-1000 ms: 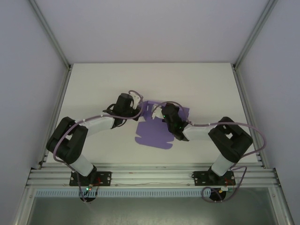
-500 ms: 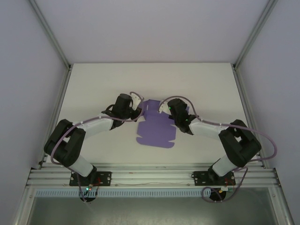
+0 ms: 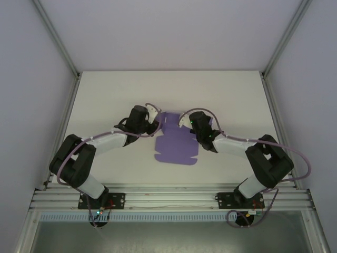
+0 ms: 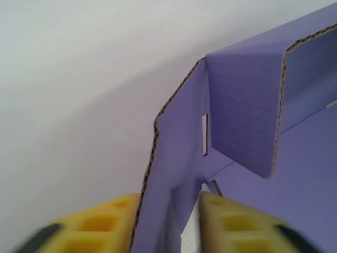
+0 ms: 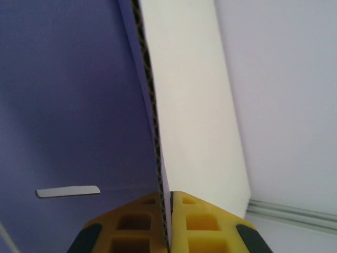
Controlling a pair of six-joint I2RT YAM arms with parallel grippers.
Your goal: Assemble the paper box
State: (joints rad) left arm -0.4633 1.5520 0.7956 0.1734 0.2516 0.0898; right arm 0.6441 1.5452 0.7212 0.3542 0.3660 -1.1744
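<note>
Purple corrugated card, the half-folded paper box (image 3: pixel 175 147) lies on the white table (image 3: pixel 105 95) between the arms. The yellow-fingered left gripper (image 4: pixel 168 205) straddles a raised side wall, jaws seemingly parted, steadying it. The right gripper (image 5: pixel 165 203) pinches the opposite wall upright.

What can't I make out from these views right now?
- Top external: the left end effector and right end effector cover the far corners of the paper box, hiding folds there; finger contact is too small.
- Left wrist: its fingers are blurred and cut off by the bottom edge; contact with the raised flap is unclear.
- Right wrist: the clamped panel is seen edge-on; frame edges crop the rest of the box.
</note>
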